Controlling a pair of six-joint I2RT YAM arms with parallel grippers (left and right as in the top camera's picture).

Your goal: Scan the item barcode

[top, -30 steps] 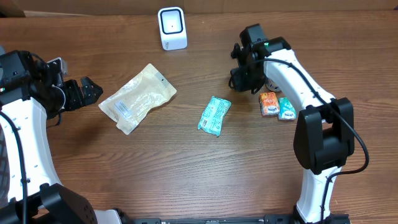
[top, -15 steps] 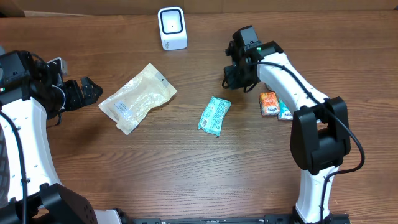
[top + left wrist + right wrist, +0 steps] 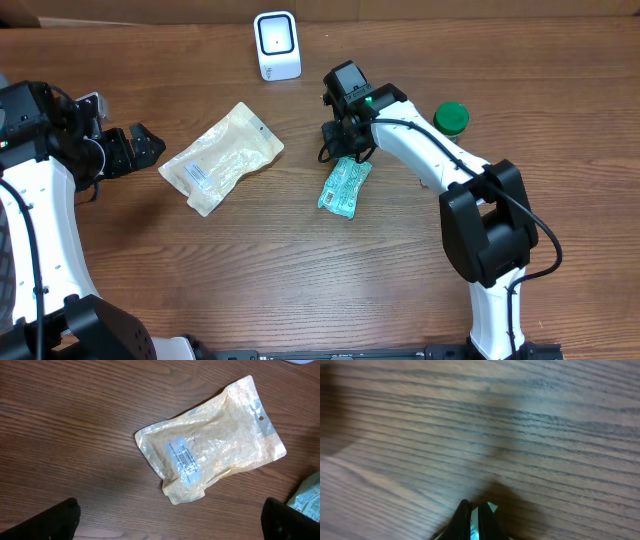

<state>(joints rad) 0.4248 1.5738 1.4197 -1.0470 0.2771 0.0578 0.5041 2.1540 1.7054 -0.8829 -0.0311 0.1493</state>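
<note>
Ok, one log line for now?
right claw: shut on teal packet | left claw: open, empty | packet: on table, not at scanner

Left arm parked at the left side, left gripper point(image 3: 157, 146) jaws spread wide. Right arm stretched in toward centre, right gripper point(image 3: 343, 155) angled down, fingertips point(image 3: 465, 516) pinching packet point(image 3: 345, 190) edge.

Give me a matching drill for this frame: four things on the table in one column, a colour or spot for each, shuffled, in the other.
1 scanner
2 pouch
3 packet
4 lid

A green, furthest right of the four
B teal, at the right claw
C white, by the far edge
D tan, with a white label

Pairs: 1-C, 2-D, 3-B, 4-A
</note>
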